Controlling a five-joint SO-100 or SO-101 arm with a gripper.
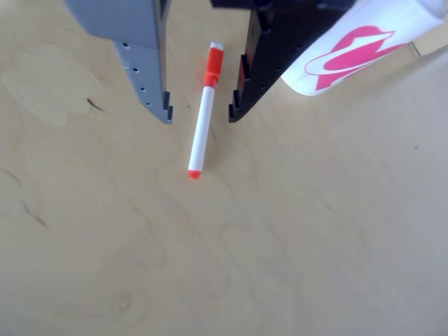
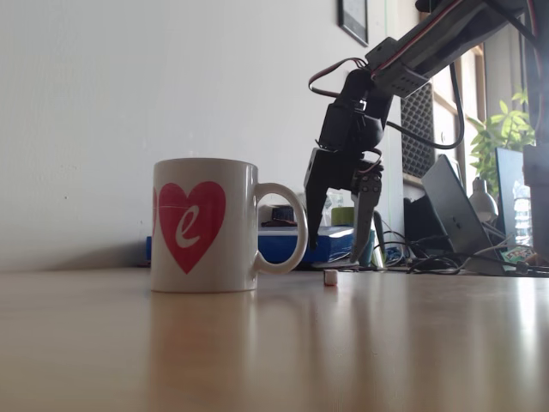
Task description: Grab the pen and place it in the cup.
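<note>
Hovering with my fingers (image 1: 199,115) partly open, I have the pen (image 1: 204,112) lying flat on the surface (image 1: 280,245) between them, orange-red cap toward my wrist. To grip well I judge I should drop straight down and close across the white barrel, not the cap. The cup (image 2: 204,225) stands upright just beside me; its inside is hidden.

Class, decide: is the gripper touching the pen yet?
Apart. In the other view, bare table shows between the pen and each fingertip of the open gripper.
</note>
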